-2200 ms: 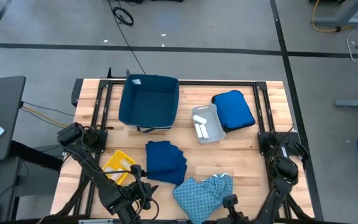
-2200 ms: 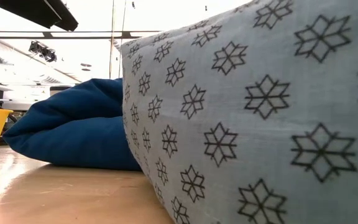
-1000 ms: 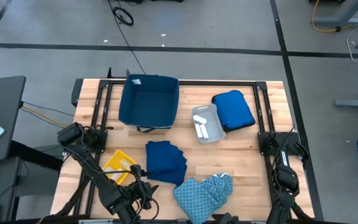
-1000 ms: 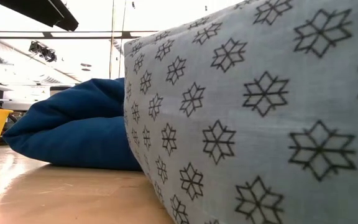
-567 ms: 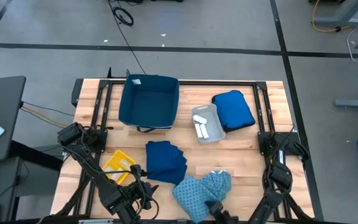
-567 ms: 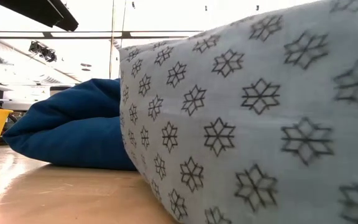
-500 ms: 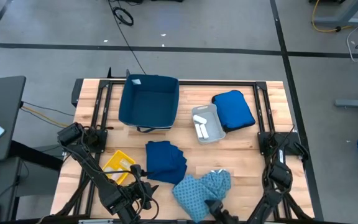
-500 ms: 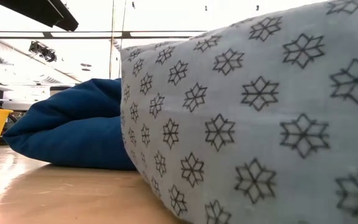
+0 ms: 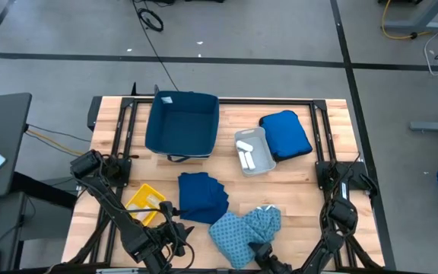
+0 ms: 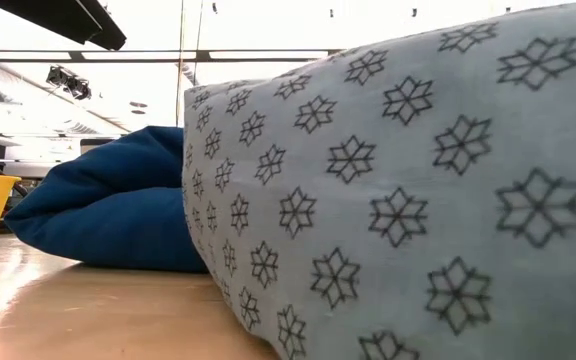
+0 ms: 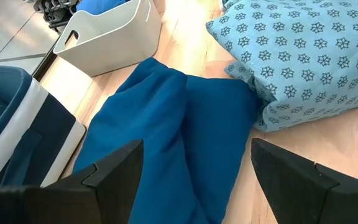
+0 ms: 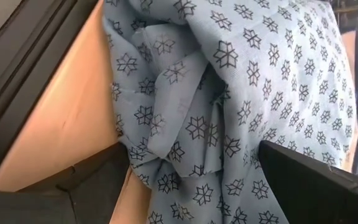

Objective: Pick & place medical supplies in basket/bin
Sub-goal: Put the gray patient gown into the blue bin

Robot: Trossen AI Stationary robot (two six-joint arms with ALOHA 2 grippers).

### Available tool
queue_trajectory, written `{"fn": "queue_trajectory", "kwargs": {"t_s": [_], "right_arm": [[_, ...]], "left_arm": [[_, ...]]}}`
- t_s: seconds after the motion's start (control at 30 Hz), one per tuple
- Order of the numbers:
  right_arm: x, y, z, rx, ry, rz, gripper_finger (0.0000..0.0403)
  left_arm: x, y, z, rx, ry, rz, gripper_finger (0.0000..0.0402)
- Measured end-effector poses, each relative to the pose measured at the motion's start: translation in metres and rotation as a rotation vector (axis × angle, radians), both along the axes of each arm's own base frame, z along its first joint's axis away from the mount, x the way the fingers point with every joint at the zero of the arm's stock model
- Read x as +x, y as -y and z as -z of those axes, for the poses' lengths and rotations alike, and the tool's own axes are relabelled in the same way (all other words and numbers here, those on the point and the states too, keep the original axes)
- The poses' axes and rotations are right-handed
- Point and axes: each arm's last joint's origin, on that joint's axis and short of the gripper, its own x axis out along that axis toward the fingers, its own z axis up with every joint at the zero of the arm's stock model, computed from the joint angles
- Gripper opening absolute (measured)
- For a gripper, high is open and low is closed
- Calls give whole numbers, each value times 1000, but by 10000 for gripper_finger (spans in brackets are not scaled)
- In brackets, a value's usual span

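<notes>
1. Fingers of the right gripper (image 12: 191,180) stand spread around the patterned cloth (image 9: 243,230) at the table's (image 9: 295,171) near edge; the high view shows them.
2. Left gripper (image 11: 191,177), spread, hovers over the navy cloth (image 11: 166,137).

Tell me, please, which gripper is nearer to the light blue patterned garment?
The right. The right gripper is at the patterned garment, its open fingers straddling the cloth's near edge. The left gripper hovers open over the dark navy garment beside it.
</notes>
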Motion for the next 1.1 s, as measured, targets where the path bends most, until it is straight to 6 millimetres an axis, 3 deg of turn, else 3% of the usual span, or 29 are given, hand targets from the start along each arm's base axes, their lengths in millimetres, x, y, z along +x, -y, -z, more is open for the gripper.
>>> {"fn": "queue_trajectory", "kwargs": {"t_s": [1.1], "right_arm": [[12,3,2,95,81,80,373]], "left_arm": [[0,1,0,-3,7,0,298]]}}
